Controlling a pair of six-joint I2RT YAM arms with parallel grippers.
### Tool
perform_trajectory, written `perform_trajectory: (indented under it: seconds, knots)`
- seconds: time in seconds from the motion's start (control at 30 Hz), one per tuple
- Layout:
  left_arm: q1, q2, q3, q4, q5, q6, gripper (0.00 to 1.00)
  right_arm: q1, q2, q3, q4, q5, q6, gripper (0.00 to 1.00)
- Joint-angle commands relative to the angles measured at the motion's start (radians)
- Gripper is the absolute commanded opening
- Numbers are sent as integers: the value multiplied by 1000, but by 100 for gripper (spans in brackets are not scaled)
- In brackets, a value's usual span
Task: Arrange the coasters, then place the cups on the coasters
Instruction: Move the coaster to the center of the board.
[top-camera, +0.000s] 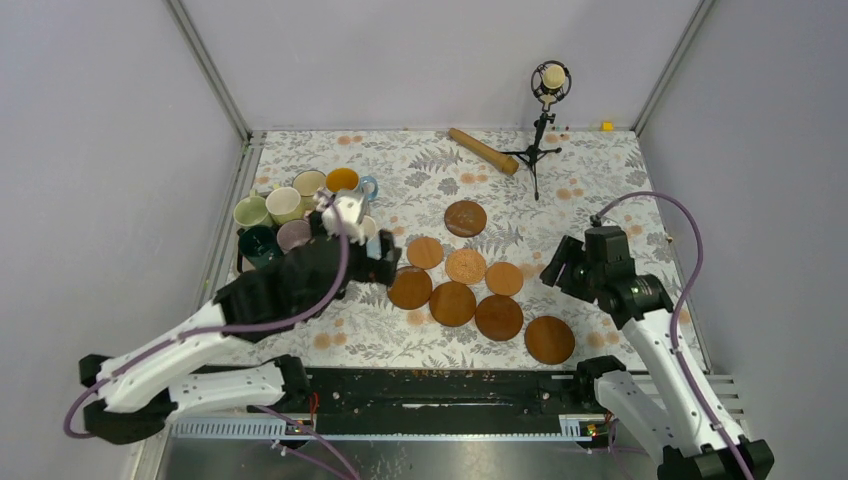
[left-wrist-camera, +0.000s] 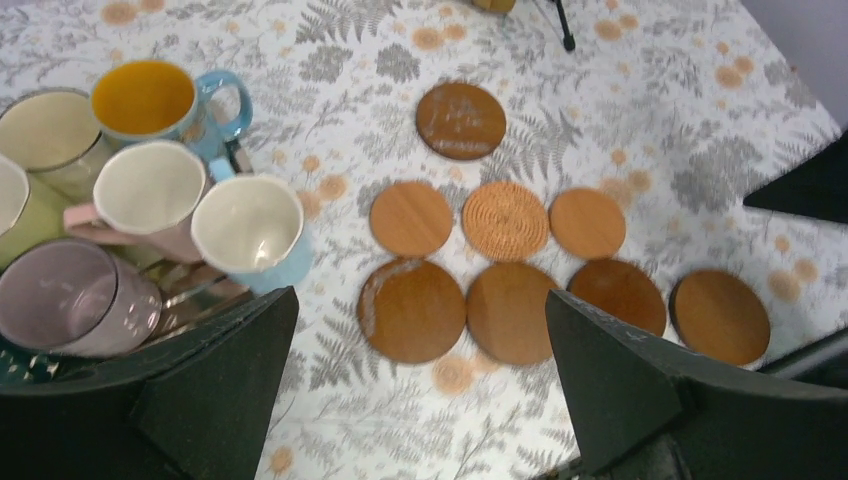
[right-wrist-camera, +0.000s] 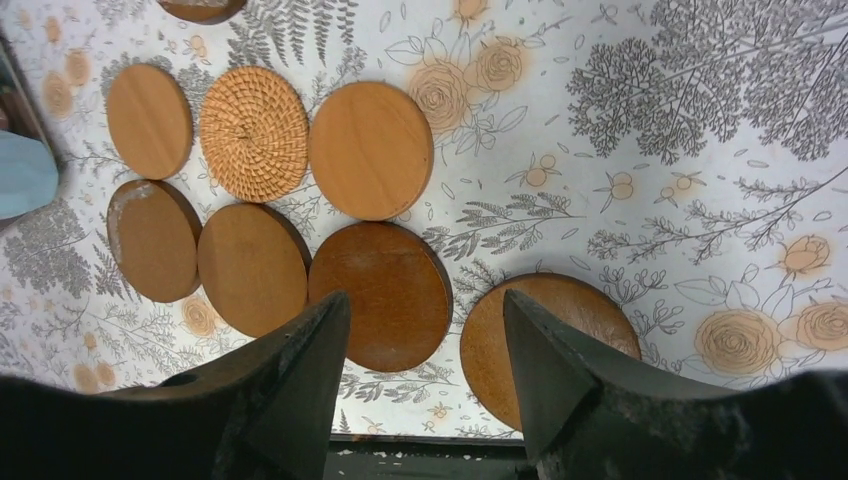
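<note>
1. Currently the left tool (left-wrist-camera: 415, 325) is spread wide with nothing between its fingers. In the top view it sits left of centre, at the right edge of the cup bunch, between the cups and the coasters.
2. Right tool (right-wrist-camera: 425, 300) is partly apart, narrower than the left, and grips nothing. The top view puts it right of centre, just beside the right end of the coasters, over the table (top-camera: 600, 170).
3. Coasters (top-camera: 452, 303): eight, all flat on the table at mid-frame.
   - Lower row: four darker discs running down to the right.
   - Upper row: three lighter ones, with the woven coaster (top-camera: 465, 266) in the middle. Neighbours touch or nearly touch.
   - One dark coaster (top-camera: 465, 218) lies apart above them.
4. Cups (top-camera: 284, 204): bunched upright at the left of the frame, mouths up, all off the coasters.
   - Yellow-lined blue cup (top-camera: 343, 180) is at the top of the bunch.
   - Dark green cup (top-camera: 259, 243) is at the lower left.
   - Light blue cup (left-wrist-camera: 250, 225) is nearest the coasters, with the pink cup (left-wrist-camera: 150, 190) just beside it.
5. Upper frame: microphone (top-camera: 550, 80) on a tripod, with a wooden stick (top-camera: 483, 150) lying near it.
</note>
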Motion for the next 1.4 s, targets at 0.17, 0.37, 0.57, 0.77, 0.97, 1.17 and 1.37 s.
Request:
perform_trajectory:
  seconds: [0.17,0.37,0.57,0.77,0.97,1.17,1.37]
  knots:
    - [292,458,355,149,373,-44,90,9,-265,-36,14,18,-38,99]
    - [430,767,453,251,573,-96,79,8,-360,-149,159,-179,61,99]
    - [477,1010,551,280,590,-66,66,8,-300,-177,154,-319,46,99]
    - [531,1213,631,344,652,-99,66,8,-350,-139,64,-287,-15,99]
    - [566,1389,767,317,708,-110,62,9,-366,-77,-37,-248,-33,97]
    - [576,1469,790,340,794,-142,57,9,-380,-82,-62,-222,-7,94]
    - [572,1476,729,404,881,-203,53,8,-380,-119,-39,-190,61,91]
